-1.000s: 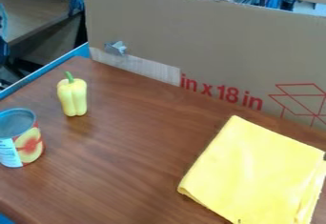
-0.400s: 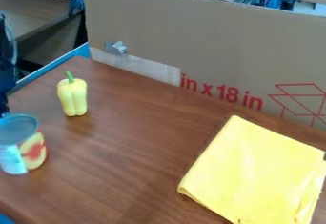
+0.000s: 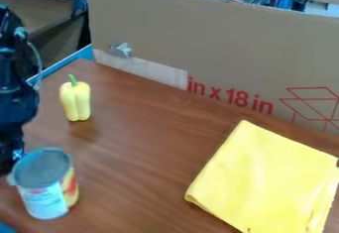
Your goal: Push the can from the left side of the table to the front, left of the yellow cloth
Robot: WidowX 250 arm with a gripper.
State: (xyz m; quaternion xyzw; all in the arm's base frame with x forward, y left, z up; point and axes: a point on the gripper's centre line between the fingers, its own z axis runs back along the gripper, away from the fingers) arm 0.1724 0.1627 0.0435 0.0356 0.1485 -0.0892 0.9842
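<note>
Desk: brown wood (image 3: 139, 177), with a cardboard panel (image 3: 218, 38) upright along its far side.
Tool: black, low at the left edge (image 3: 9, 162), right against the upper left side of the can; how far open it is, and whether it grips the can or only touches it, I cannot tell.
Can: near left on the desk side of the scene, lid up, fruit label towards the near right (image 3: 49, 195); whether its base rests on the wood or hangs just above, I cannot tell.
Step in hand: handling the can, judging by how close the tool is to it.
Next move calls for: a steady push towards the near side and a level can, as I judge it, since a sideways nudge could tip it.
Arm: black, upright along the left edge (image 3: 15, 78), above the tool.
Yellow pepper: upright, green stem on top (image 3: 75, 100), beyond the can and just right of the arm; a sweep to the far side could knock it.
Yellow cloth: folded flat, near right (image 3: 265, 182), well apart from the can.
In the way: pepper on the far side, panel behind; brown wood between can and cloth.
</note>
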